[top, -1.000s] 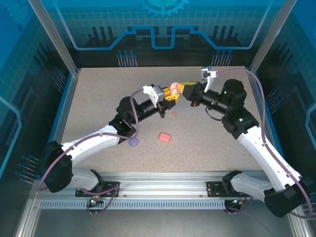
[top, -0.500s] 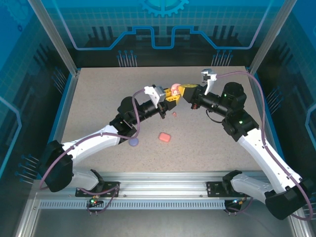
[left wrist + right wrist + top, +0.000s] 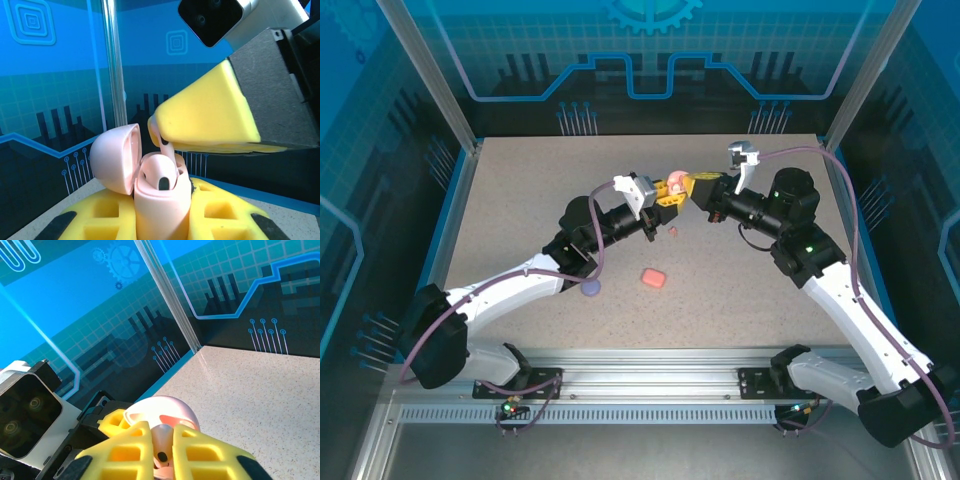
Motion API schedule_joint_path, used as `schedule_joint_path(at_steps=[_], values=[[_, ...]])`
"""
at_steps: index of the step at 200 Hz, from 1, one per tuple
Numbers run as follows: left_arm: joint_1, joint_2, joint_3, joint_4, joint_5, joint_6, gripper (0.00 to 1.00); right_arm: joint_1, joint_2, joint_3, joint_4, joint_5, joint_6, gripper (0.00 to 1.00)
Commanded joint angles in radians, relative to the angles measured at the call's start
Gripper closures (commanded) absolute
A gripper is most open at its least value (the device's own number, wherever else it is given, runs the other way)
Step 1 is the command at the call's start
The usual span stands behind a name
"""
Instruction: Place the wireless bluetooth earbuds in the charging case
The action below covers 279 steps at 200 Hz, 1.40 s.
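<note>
Plainly the pale pink earbud [image 3: 168, 150] was light, glossy and rounded, likely to slip. The narrow right tool [image 3: 161, 440] pinched it at the mouth of the charging case [image 3: 161, 205], a smooth hard pebble with its lid open, clamped by the left tool [image 3: 666, 197] above the table [image 3: 520, 200].

Pale-pink charging case [image 3: 161, 212] stands open, a matching earbud [image 3: 160, 176] seated inside.

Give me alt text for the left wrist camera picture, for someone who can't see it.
An open pale pink charging case is clamped between the left gripper's yellow fingers, lid tipped back to the left, one earbud seated inside. From the right, the right gripper holds a second earbud right over the case.
</note>
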State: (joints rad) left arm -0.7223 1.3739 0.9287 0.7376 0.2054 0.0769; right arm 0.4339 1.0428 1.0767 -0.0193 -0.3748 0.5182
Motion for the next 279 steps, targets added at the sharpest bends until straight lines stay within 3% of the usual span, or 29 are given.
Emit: schedule_joint_path(at_steps=[1,53,108,144,170,204,242,279], values=[[0.000,-0.013,0.032,0.077,-0.014,-0.022,1.00,0.008,0.010,0.000,-0.067,0.042,-0.014,0.82],[0.000,-0.013,0.028,0.073,-0.011,-0.028,1.00,0.003,0.019,0.021,-0.068,0.060,0.010,0.74],[-0.001,-0.005,0.014,0.075,-0.017,-0.040,1.00,-0.013,0.009,0.092,-0.106,0.031,0.032,0.32],[0.000,0.002,-0.006,0.091,-0.028,-0.055,1.00,-0.063,-0.050,0.135,-0.174,0.041,0.064,0.21],[0.000,0.009,-0.022,0.088,-0.029,-0.056,1.00,-0.097,-0.050,0.192,-0.289,0.079,0.072,0.19],[0.000,0.011,-0.046,0.043,-0.026,-0.021,1.00,-0.123,0.100,0.373,-0.556,0.129,0.043,0.25],[-0.001,0.006,-0.073,-0.007,-0.002,-0.004,1.00,-0.125,0.347,0.638,-0.817,0.173,-0.026,0.69],[-0.001,-0.004,-0.086,-0.024,0.026,-0.017,1.00,-0.114,0.525,0.792,-0.914,0.156,-0.063,0.88]])
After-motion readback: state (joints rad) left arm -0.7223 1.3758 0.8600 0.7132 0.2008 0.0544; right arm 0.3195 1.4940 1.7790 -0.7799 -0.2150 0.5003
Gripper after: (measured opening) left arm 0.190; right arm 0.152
